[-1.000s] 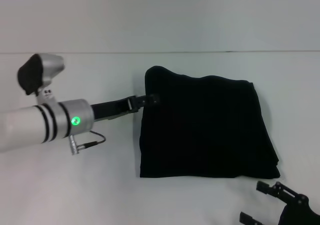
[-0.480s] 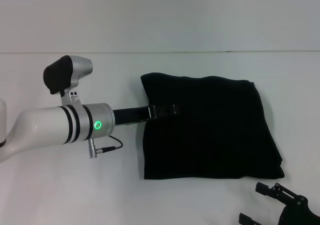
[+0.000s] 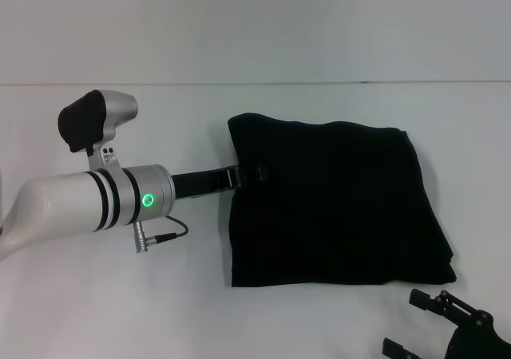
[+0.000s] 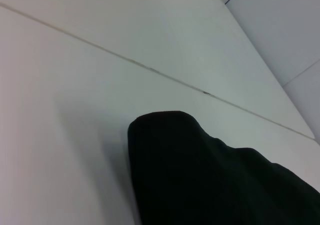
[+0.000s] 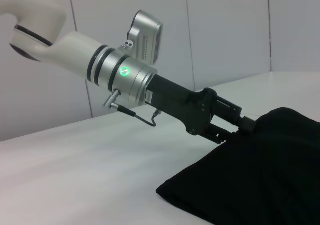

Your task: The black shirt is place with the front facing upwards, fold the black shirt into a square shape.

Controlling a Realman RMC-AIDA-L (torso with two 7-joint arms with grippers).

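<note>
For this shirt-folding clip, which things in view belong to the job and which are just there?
Part of the job:
- shirt, black, already folded into a rough square on the table
- left gripper, at the shirt's left edge
- right gripper, parked near the shirt's near right corner, not touching it

Just there:
- table, white
- wall behind it

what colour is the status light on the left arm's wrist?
Green. The light glows on the left arm's wrist band, clearest in the head view.
</note>
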